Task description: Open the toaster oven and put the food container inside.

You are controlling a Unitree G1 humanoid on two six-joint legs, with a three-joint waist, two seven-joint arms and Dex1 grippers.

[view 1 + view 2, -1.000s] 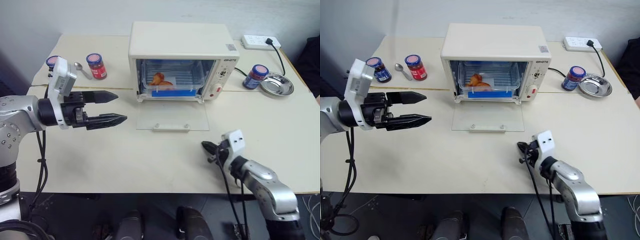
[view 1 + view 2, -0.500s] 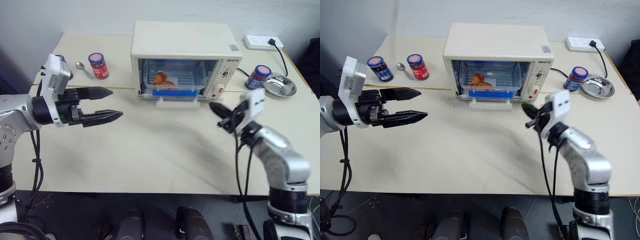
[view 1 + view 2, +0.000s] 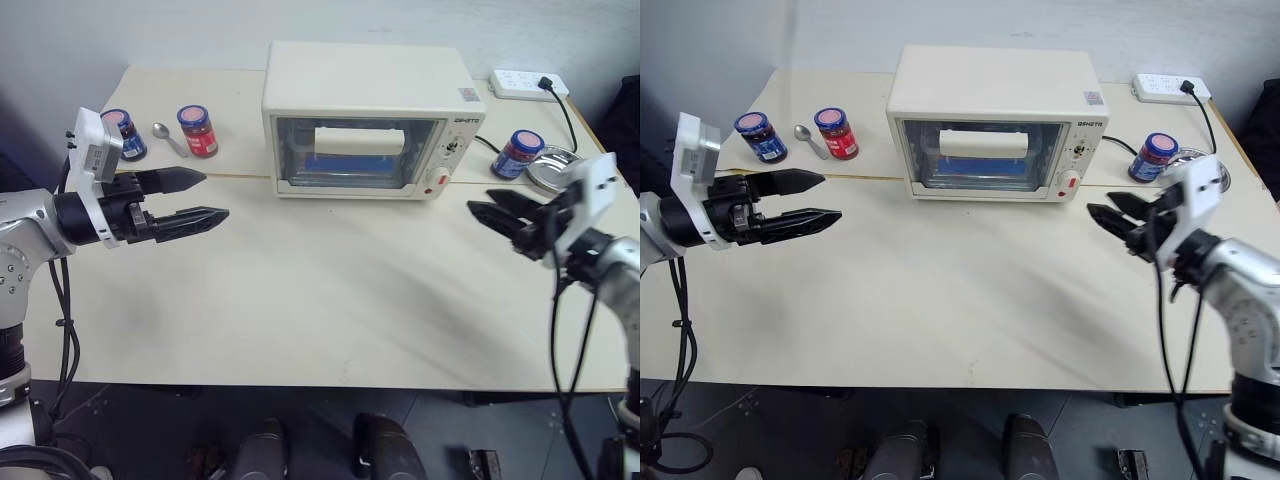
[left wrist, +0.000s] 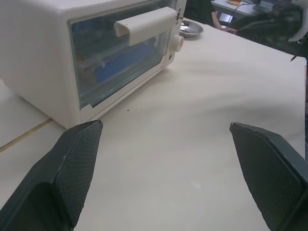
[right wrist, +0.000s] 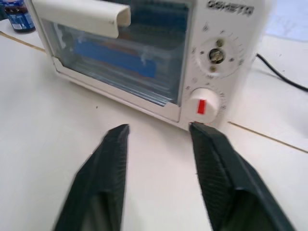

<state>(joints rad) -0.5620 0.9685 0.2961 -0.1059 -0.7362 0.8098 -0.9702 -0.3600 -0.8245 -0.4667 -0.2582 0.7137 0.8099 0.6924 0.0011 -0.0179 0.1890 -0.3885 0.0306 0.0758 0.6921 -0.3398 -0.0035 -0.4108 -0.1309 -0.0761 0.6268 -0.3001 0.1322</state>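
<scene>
Door now shut vs. earlier; toaster oven (image 3: 365, 118) encloses food container (image 5: 115, 57). Left gripper (image 3: 200, 198) fingers wide, empty; right gripper (image 3: 492, 213) fingers parted, empty.

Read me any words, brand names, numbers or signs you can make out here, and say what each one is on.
"OSHETO", as best it reads, slightly blurred: on the cream-white boxy toaster oven, printed above its dials.
Small square sticker on the oven's top: too small to read.
Labels on the red jar and two blue jars: too small to read.
</scene>
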